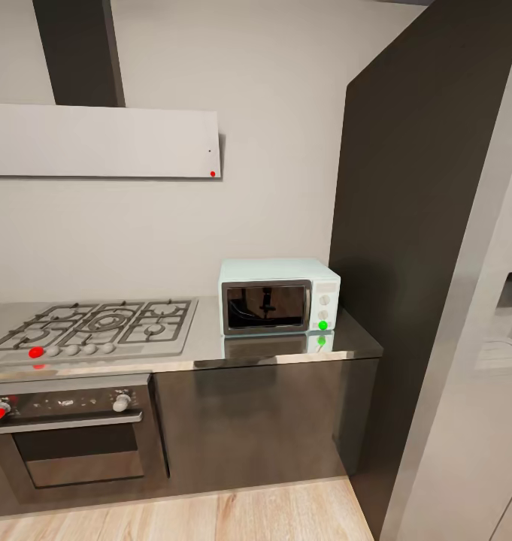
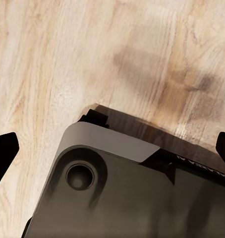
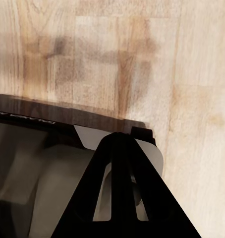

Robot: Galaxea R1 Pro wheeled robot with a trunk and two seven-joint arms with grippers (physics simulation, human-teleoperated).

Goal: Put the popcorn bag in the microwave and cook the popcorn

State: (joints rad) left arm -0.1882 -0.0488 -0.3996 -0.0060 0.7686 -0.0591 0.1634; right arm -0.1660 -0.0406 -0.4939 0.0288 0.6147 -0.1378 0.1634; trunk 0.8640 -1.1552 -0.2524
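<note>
The mint-blue microwave (image 1: 279, 294) stands on the grey countertop (image 1: 286, 352) against the wall, its dark glass door closed and a green light glowing on its side panel. The popcorn bag and the popcorn are out of view. My left gripper (image 2: 112, 148) hangs open over the wooden floor, its dark fingertips (image 2: 3, 148) spread wide apart. My right gripper (image 3: 121, 144) is shut with nothing held, its fingers pressed together into one dark wedge above the floor.
A gas hob (image 1: 98, 324) lies left of the microwave, with a built-in dark oven (image 1: 75, 436) under it. A tall dark cabinet (image 1: 413, 248) rises right of the counter, and a pale fridge (image 1: 489, 361) stands nearer. My own base (image 2: 122, 198) sits under both wrists.
</note>
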